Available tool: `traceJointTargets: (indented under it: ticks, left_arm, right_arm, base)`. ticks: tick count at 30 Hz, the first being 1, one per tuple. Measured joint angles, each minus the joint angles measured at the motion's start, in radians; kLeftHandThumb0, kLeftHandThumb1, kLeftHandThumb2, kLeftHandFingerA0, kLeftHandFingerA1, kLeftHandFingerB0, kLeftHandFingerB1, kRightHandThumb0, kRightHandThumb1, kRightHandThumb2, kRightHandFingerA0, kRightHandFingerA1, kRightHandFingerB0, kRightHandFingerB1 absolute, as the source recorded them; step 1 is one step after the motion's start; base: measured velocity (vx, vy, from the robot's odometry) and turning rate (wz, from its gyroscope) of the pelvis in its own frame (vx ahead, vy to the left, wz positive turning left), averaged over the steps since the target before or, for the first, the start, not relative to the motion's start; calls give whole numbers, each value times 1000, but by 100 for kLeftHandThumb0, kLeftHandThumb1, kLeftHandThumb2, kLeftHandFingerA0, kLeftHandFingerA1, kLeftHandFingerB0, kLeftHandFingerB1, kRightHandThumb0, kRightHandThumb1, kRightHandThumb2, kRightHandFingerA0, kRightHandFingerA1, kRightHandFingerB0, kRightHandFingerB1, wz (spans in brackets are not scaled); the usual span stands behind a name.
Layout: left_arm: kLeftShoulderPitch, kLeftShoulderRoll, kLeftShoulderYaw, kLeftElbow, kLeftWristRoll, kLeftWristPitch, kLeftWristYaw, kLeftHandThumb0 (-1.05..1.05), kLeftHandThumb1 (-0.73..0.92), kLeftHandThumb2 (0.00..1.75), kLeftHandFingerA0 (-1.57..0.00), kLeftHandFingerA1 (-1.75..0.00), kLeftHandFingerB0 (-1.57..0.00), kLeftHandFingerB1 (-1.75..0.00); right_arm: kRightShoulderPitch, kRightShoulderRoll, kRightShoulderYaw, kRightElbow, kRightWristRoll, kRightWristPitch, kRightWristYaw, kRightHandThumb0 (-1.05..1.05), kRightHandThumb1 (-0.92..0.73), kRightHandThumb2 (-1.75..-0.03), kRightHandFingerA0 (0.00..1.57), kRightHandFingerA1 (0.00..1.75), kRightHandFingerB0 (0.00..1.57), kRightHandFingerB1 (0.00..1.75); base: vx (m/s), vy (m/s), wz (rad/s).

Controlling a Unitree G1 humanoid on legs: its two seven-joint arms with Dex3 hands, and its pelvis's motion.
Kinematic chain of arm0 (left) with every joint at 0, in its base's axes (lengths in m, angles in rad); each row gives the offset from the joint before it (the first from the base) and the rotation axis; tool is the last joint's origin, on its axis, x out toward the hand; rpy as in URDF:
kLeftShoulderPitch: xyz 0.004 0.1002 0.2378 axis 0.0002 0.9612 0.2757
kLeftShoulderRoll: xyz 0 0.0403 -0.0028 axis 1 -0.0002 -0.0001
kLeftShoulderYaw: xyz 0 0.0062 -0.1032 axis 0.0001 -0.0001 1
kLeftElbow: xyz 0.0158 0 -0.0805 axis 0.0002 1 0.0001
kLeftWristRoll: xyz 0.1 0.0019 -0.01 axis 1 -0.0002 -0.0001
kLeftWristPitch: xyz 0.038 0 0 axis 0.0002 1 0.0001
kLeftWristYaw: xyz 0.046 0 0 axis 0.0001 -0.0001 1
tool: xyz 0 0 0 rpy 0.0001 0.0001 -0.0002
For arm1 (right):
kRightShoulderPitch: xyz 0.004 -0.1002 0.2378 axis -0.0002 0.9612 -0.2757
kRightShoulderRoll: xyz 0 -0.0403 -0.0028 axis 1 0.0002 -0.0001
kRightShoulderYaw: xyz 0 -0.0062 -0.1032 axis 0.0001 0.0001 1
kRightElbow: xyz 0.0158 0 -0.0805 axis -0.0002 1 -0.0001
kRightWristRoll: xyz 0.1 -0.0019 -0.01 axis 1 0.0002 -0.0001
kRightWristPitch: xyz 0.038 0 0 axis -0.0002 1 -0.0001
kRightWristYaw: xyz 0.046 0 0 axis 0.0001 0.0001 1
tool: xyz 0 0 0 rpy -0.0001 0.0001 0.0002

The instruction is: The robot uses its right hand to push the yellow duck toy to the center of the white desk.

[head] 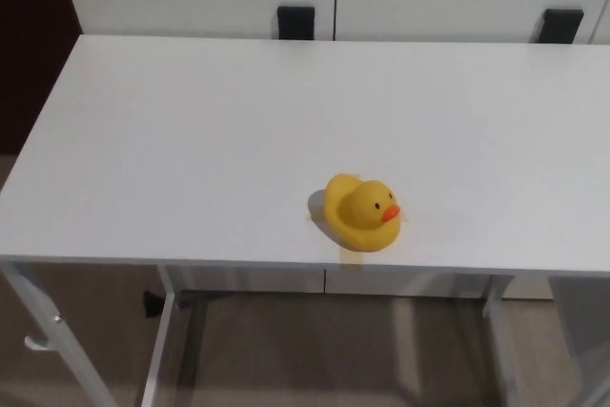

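Observation:
A yellow duck toy (358, 213) with an orange beak sits upright on the white desk (238, 131), close to the desk's front edge and a little right of its middle line. Its beak points to the right. Neither of my hands shows in the head view, and no arm is in the picture.
Two black brackets (295, 22) (559, 26) stand against the white wall panels behind the desk's far edge. Below the front edge I see the desk's metal legs (162, 350) and the brown floor. A dark area lies beyond the desk's left side.

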Motion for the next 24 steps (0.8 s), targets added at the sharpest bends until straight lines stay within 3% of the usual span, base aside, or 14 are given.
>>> traceJointTargets:
  ticks: [4, 5, 7, 8, 12, 13, 17, 18, 24]
  left_arm:
    - [0, 0, 0, 1, 0, 0, 0, -22, 68, 66, -79, -77, -82, -62]
    - [0, 0, 0, 1, 0, 0, 0, -21, 67, 69, -82, -92, -85, -66]
    - [0, 0, 0, 1, 0, 0, 0, -21, 67, 69, -82, -92, -85, -66]
    - [0, 1, 0, 1, 0, 0, 0, -23, 66, 64, -79, -96, -86, -65]
    - [0, 3, 0, 1, 1, 0, 0, -26, 68, 61, -78, -95, -82, -62]
    - [-1, 5, 0, 1, 1, 0, 0, -24, 69, 59, -77, -78, -80, -58]
    - [-11, 15, 0, 0, 1, 0, 0, -24, 68, 62, -79, -78, -80, -60]
    - [-13, 17, 0, 0, 1, 0, 0, -20, 64, 71, -81, -95, -86, -66]
    - [-22, 40, 6, -1, 1, 0, 0, -21, 64, 69, -78, -86, -87, -67]
  right_arm:
    - [29, 0, -14, 131, 22, -14, 19, 7, -22, -130, 111, 63, 88, 63]
    - [37, 0, -14, 173, 29, -16, 32, -1, -12, -142, 117, 63, 89, 66]
    - [46, 0, -12, 260, 41, -22, 66, -1, -12, -142, 117, 63, 89, 66]
    - [48, 0, -12, 287, 45, -24, 78, -8, -24, -129, 111, 64, 84, 66]
    - [54, 0, 13, 400, 64, -29, 149, -14, -26, -123, 113, 67, 83, 68]
    - [49, 0, 24, 430, 68, -29, 174, -16, -24, -131, 112, 69, 87, 70]
    - [17, -2, 60, 493, 78, -33, 245, -10, -17, -130, 114, 65, 89, 67]
    - [12, -3, 66, 500, 79, -34, 253, -9, -26, -118, 109, 64, 84, 65]
    - [-19, -46, 121, 559, 93, -45, 358, -9, -29, -115, 113, 65, 79, 67]
  base:
    - [0, 0, 0]
    - [0, 0, 0]
    - [0, 0, 0]
    - [0, 0, 0]
    - [0, 0, 0]
    - [0, 0, 0]
    - [0, 0, 0]
    - [0, 0, 0]
    - [0, 0, 0]
